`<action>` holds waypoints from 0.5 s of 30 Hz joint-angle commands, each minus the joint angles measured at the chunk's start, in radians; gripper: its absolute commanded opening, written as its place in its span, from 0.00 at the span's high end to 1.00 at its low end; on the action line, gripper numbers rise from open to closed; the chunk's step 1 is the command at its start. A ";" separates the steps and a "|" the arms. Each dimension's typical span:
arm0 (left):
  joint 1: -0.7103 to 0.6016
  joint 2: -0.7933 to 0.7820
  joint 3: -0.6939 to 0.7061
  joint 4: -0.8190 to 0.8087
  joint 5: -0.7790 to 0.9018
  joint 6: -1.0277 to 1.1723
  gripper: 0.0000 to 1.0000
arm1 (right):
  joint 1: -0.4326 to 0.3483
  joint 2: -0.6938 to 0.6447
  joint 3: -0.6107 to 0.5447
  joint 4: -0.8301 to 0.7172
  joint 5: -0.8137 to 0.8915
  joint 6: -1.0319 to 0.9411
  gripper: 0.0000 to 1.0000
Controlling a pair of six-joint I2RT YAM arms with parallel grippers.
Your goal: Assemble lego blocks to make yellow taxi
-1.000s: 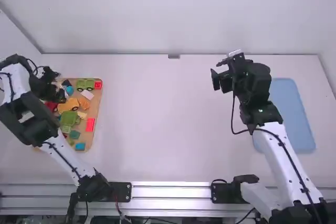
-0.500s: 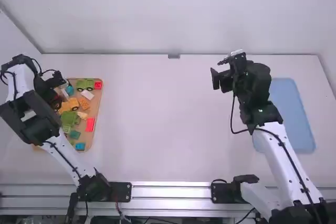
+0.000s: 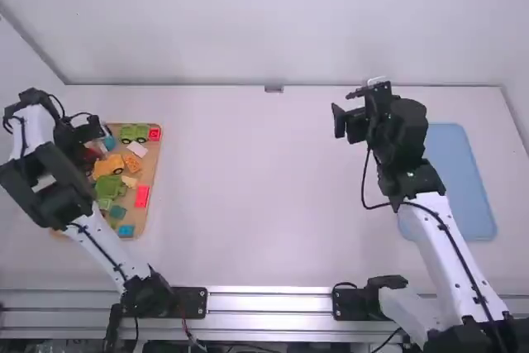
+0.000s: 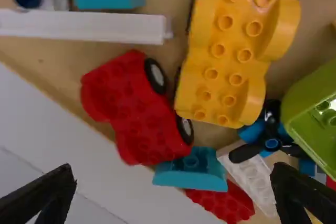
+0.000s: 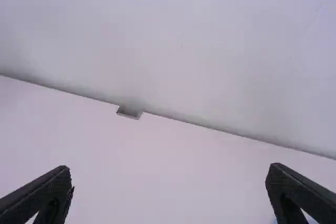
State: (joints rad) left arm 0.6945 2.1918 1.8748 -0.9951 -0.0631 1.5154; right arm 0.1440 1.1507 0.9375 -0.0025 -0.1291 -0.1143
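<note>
Bottom edge of the frame: metal rail [image 3: 269,303], with the two arm bases beside it.
Desk: white surface [image 3: 264,188] across the middle of the frame.
Wooden board: left side [image 3: 151,173], holding mixed blocks.
Blue block: near end of the board [image 3: 126,231], lower left of the frame.
Red block: right part of the board [image 3: 142,196], a little farther up.
Green toy vehicle: beside the red block [image 3: 110,186], towards the left.
Blue tray: right side of the frame [image 3: 459,188], flat on the desk.
Yellow vehicle base: left of the frame on the board [image 3: 107,164], just beyond the green toy vehicle; its studs show in the left wrist view.
Red vehicle base: just beside the yellow one [image 4: 139,111], tilted to it, black wheels facing it.
Left end effector: upper left [image 3: 97,140], over the board, fingers wide with nothing gripped.
Right end effector: upper right [image 3: 345,108], above the desk, fingers wide and empty.
Green car: far end of the board [image 3: 134,133], a small red block [image 3: 154,134] beside it.
Wall: top of the frame [image 3: 264,14], behind the desk's far edge.
</note>
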 commanded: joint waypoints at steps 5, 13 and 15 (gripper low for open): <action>0.008 0.002 -0.113 0.071 0.021 0.052 0.08 | 0.038 0.007 0.035 0.051 -0.001 0.013 0.02; 0.011 0.002 -0.205 0.177 0.052 0.055 0.14 | 0.089 0.007 0.036 0.089 -0.002 -0.050 0.02; 0.013 0.002 -0.214 0.179 0.086 0.072 0.14 | 0.102 0.007 0.036 0.101 0.006 -0.050 0.02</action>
State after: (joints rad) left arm 0.7013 2.1899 1.6909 -0.8124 -0.0387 1.5578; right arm 0.2337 1.1507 0.9375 0.0872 -0.1268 -0.1463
